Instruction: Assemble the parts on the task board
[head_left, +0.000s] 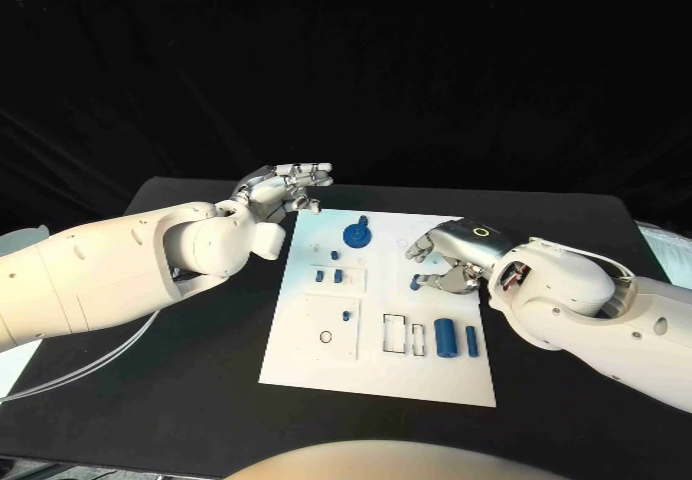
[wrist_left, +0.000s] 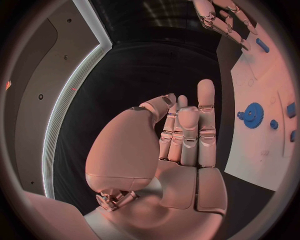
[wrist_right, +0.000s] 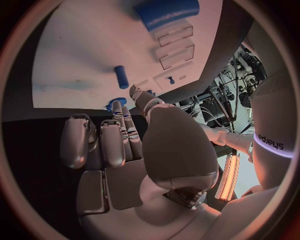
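The white task board (head_left: 378, 372) lies mid-table. A blue gear (head_left: 356, 234) stands near its far edge, also visible in the left wrist view as gear (wrist_left: 253, 115). Small blue parts (head_left: 329, 273) sit below the gear, and two blue cylinders (head_left: 457, 338) lie at the right beside rectangular slots. My left hand (head_left: 289, 185) hovers off the board's far left corner with straight fingers (wrist_left: 187, 125) and holds nothing. My right hand (head_left: 450, 262) hangs over the board's right side with fingers curled (wrist_right: 109, 140), nothing in them. A short blue part (head_left: 417, 283) lies just beside its fingertips.
Black table (head_left: 173, 400) surrounds the board on all sides. A pale cable (head_left: 87, 365) loops across the table at the left under my left arm. No blue part sits in the slots near the cylinders.
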